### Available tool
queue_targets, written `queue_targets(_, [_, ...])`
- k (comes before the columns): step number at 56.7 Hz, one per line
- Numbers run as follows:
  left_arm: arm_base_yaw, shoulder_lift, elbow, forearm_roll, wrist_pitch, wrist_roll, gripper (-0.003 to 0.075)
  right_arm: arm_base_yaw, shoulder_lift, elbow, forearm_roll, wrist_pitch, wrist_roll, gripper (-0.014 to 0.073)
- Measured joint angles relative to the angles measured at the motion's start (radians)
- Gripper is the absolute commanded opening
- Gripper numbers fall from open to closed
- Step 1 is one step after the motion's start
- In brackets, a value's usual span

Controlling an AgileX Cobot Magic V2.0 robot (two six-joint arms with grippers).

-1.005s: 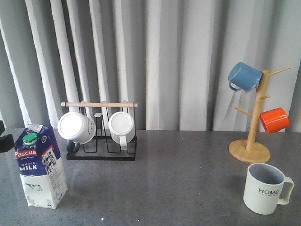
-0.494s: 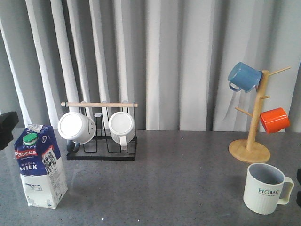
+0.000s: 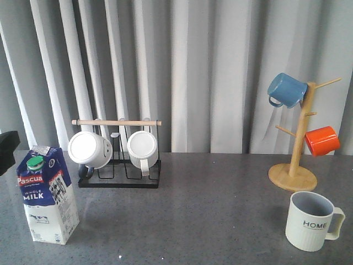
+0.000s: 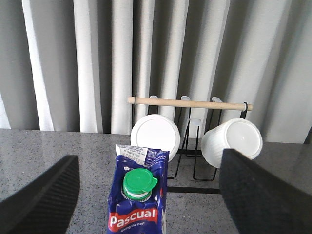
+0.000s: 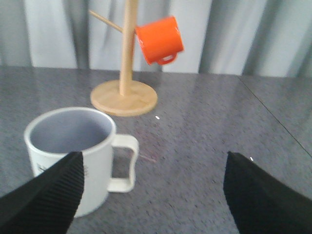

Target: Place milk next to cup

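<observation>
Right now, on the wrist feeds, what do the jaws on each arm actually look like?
Both pairs look alike: broad black fingers with a fine ribbed, grid-like grip texture on the surface, tapering to angled edges. The right arm's fingers match. No cables, labels or markings show. In the front view only a plain black piece of the left arm shows at the frame edge.

Your milk [image 3: 47, 194] is a tall blue-and-white carton with a green cap [image 4: 139, 184], a red "Pascua" band and "WHOLE MILK" lettering. It stands upright on the worktop [image 3: 193, 215], cap closed, between the two left fingers [image 4: 39, 200] and touching neither. Your cup [image 3: 310, 221] is a pale smooth mug with "HOME" in dark letters and a greyish inside. It stands upright and empty, mouth up, partly behind one right finger [image 5: 44, 192] with its handle [image 5: 123, 163] pointing toward the other. Milk and cup stand well apart.
</observation>
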Motion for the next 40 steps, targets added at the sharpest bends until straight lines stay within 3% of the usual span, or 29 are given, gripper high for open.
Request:
queue_targets(8, [0.000, 0.000, 0.000, 0.000, 0.000, 0.000, 0.0552, -0.011, 0.153, 0.097, -0.058, -0.238, 0.005, 0.0584])
queue_targets(14, [0.000, 0.000, 0.000, 0.000, 0.000, 0.000, 0.0552, -0.028, 0.259, 0.098, -0.142, -0.334, 0.028, 0.0582])
queue_targets(40, [0.000, 0.000, 0.000, 0.000, 0.000, 0.000, 0.0552, -0.155, 0.504, -0.015, -0.251, -0.440, 0.176, 0.0540])
